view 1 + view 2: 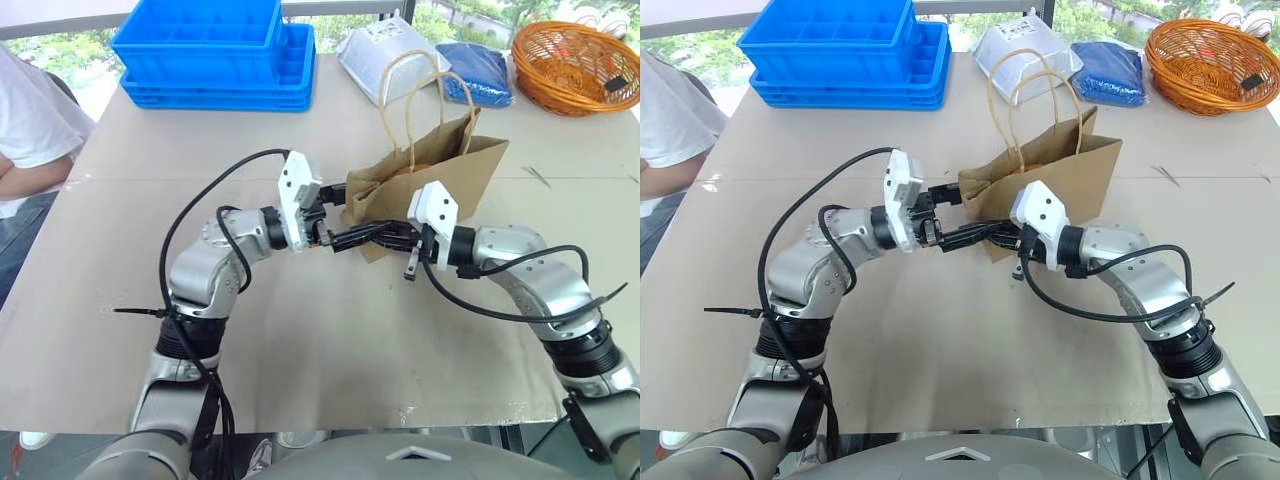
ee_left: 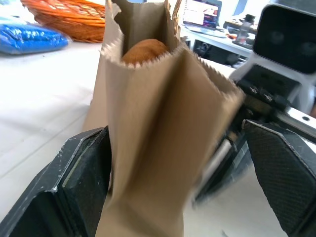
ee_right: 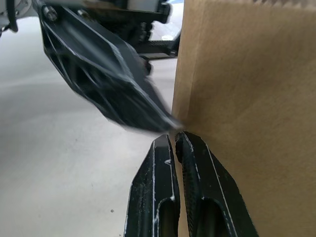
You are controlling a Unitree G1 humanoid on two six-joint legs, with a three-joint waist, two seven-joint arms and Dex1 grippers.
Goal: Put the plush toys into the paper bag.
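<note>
With the brown bear toy [image 2: 144, 51] already seen inside the paper bag [image 1: 455, 170] at table centre, the bag could be toppled toward 3 o'clock if it is shoved by the spread left gripper [image 2: 187, 197] or by the pressed-together right gripper [image 3: 180, 148].

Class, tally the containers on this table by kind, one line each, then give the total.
Blue crates: 2, stacked
Paper bag: 1
Orange wicker basket: 1
White-grey plastic pouch: 1
Blue packet: 1
Total: 6

No readable text, label or number anywhere.
</note>
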